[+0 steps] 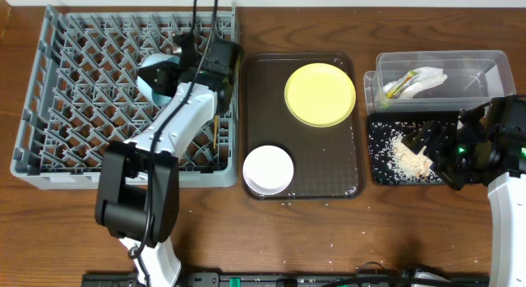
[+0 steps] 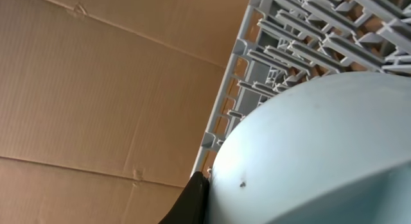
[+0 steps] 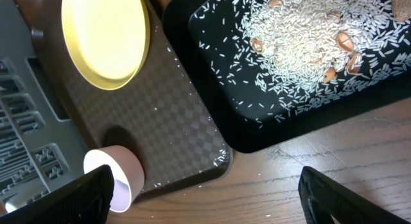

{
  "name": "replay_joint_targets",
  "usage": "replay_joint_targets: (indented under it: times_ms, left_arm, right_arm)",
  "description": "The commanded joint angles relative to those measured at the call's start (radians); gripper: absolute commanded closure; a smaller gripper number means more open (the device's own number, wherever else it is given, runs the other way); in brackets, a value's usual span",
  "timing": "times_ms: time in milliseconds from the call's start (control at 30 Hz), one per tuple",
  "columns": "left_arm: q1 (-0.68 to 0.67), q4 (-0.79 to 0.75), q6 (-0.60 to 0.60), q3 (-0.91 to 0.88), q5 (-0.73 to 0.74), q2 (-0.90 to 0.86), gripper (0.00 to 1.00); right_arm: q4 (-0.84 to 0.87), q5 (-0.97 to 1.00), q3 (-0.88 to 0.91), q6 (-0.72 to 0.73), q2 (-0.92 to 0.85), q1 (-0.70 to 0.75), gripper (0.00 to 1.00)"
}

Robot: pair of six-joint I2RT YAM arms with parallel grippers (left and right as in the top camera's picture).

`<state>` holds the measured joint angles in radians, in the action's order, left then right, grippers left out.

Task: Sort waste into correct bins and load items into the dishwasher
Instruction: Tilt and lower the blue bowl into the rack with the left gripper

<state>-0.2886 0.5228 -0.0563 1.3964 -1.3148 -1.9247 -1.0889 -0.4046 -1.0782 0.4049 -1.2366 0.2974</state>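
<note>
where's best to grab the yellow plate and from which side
Probably its rim, at the edge nearest the robot. The yellow plate lies flat, face up, on the brown tray, so only the rim offers a pinch; its far and right edges sit close to the tray's wall, while the near side faces bare tray.

The desk [image 1: 394, 238] is dark grained wood, the dish rack [image 1: 66, 90] matt grey plastic, the serving tray [image 1: 329, 168] brown with a fine chequered texture, the yellow plate [image 1: 320, 94] smooth and faintly glossy, the light blue bowl [image 2: 321, 153] smooth, the tub [image 1: 485, 61] clear plastic
</note>
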Motion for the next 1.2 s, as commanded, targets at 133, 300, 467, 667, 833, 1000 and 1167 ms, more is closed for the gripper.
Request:
replay_joint_targets:
  times_ms: [133, 300, 467, 667, 833, 1000, 1167]
  left_arm:
    - [-0.026, -0.005, 0.015, -0.008, 0.1, -0.01, 0.93]
    - [-0.045, 0.012, 0.014, -0.008, 0.099, -0.01, 0.92]
    - [-0.05, 0.111, 0.015, -0.008, 0.099, -0.009, 0.89]
    - [-0.061, 0.189, 0.034, -0.008, 0.111, -0.009, 0.72]
    - [-0.093, 0.21, 0.034, -0.008, 0.268, -0.009, 0.61]
    - [-0.123, 0.214, 0.034, -0.008, 0.294, -0.009, 0.61]
    - [-0.135, 0.218, 0.034, -0.008, 0.294, -0.009, 0.6]
  right_arm:
    - [-0.005, -0.003, -0.005, -0.018, 0.004, -0.009, 0.11]
    - [-0.008, -0.003, -0.005, -0.018, 0.004, -0.009, 0.11]
    - [-0.008, -0.003, -0.005, -0.018, 0.004, -0.009, 0.11]
    - [-0.011, -0.003, -0.005, -0.018, 0.004, -0.009, 0.11]
    - [-0.013, -0.003, -0.005, -0.018, 0.004, -0.009, 0.12]
    - [-0.023, -0.003, -0.005, -0.018, 0.004, -0.009, 0.12]
    - [-0.023, -0.003, -0.005, -0.018, 0.004, -0.009, 0.12]
